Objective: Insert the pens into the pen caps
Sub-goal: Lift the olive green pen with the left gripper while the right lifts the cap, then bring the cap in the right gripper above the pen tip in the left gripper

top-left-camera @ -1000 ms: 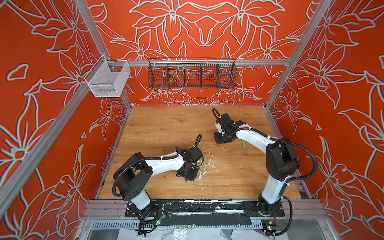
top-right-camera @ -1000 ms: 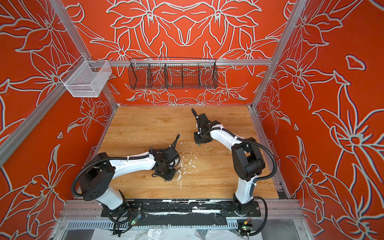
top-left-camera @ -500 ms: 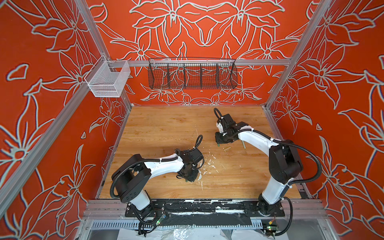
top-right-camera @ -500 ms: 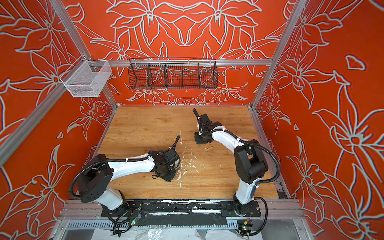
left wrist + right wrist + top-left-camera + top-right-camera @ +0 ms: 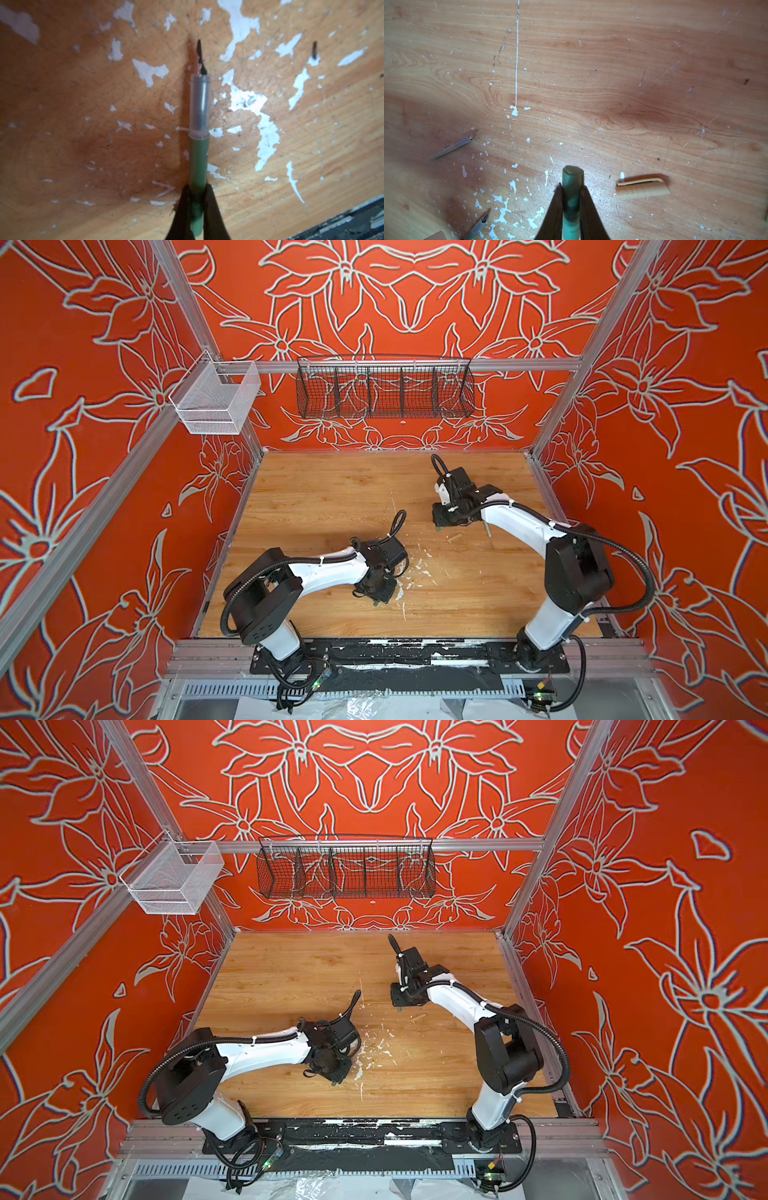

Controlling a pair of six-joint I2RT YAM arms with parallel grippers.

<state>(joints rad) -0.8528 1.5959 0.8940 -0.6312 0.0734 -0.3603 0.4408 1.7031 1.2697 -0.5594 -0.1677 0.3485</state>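
In the left wrist view my left gripper is shut on a green pen, held near its back end just above the wood. The pen's clear grey section and dark nib point away from the jaws. My right gripper is shut on a green pen cap, whose closed end sticks out past the fingertips. A tan pen cap lies on the table beside it, also seen in a top view. Two more pens lie nearby, one tan and one pale green. In both top views the left gripper is front centre and the right gripper further back.
White paint flecks are scattered over the middle of the wooden table. A black wire basket hangs on the back frame and a white mesh basket on the left side rail. A black rail runs along the front edge.
The left gripper's jaws have closed on the green pen. The right arm has shifted only slightly, still shut on its cap.
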